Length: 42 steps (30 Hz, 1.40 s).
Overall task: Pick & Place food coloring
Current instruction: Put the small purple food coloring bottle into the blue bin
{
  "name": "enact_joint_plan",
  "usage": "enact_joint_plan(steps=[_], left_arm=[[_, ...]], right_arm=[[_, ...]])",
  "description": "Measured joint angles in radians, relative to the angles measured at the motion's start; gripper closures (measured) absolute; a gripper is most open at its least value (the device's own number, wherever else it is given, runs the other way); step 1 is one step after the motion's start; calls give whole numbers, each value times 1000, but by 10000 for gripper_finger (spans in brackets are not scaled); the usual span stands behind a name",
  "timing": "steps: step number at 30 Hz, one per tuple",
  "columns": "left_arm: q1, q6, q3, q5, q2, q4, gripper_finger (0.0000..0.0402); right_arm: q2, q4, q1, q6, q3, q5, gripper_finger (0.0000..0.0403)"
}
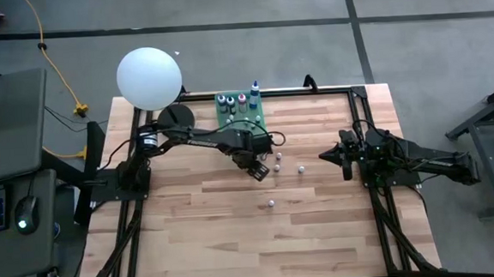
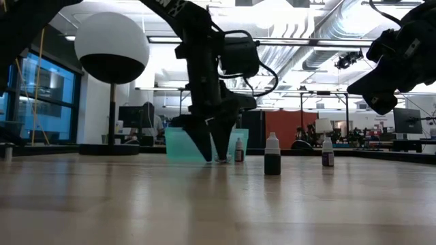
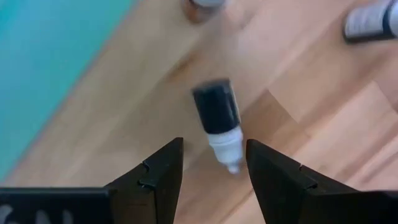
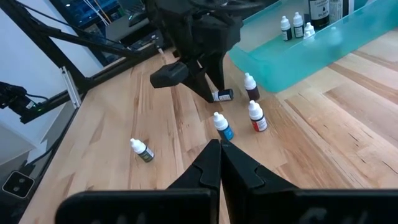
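Observation:
A small dark food coloring bottle [image 3: 216,112] with a white cap [image 3: 227,148] lies on its side on the wooden table; it also shows as a lying bottle [image 4: 223,95] in the right wrist view. My left gripper [image 3: 214,165] points steeply down over it, open, a finger on either side of the cap without touching. In the high view my left gripper [image 1: 256,168] is near the table's middle. Four more bottles [image 1: 276,156] [image 1: 301,168] [image 1: 271,203] stand loose nearby. My right gripper [image 4: 219,155] waits shut at the table's right side.
A translucent green tray [image 1: 240,120] holding several bottles [image 1: 243,100] stands at the far edge, just beyond my left gripper. A big white ball lamp [image 1: 149,77] rises at the far left corner. Bare wood [image 1: 236,242] fills the table's near half.

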<state>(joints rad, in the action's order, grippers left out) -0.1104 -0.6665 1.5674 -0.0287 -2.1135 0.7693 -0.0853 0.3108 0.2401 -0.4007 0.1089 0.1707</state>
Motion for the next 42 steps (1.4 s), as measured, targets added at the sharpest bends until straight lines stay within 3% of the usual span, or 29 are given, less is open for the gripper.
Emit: enact_joint_plan(steps=[13, 29, 36, 42], left_arm=[[13, -17, 2, 35, -14, -30, 233], [13, -16, 1, 30, -16, -32, 336], [13, -5, 2, 11, -15, -26, 347], [13, 57, 57, -19, -23, 81, 348]], right_arm=[[0, 0, 0, 0, 0, 0, 402], [0, 0, 0, 0, 0, 0, 402], [0, 0, 0, -1, 0, 0, 402], [0, 0, 0, -1, 0, 0, 402]])
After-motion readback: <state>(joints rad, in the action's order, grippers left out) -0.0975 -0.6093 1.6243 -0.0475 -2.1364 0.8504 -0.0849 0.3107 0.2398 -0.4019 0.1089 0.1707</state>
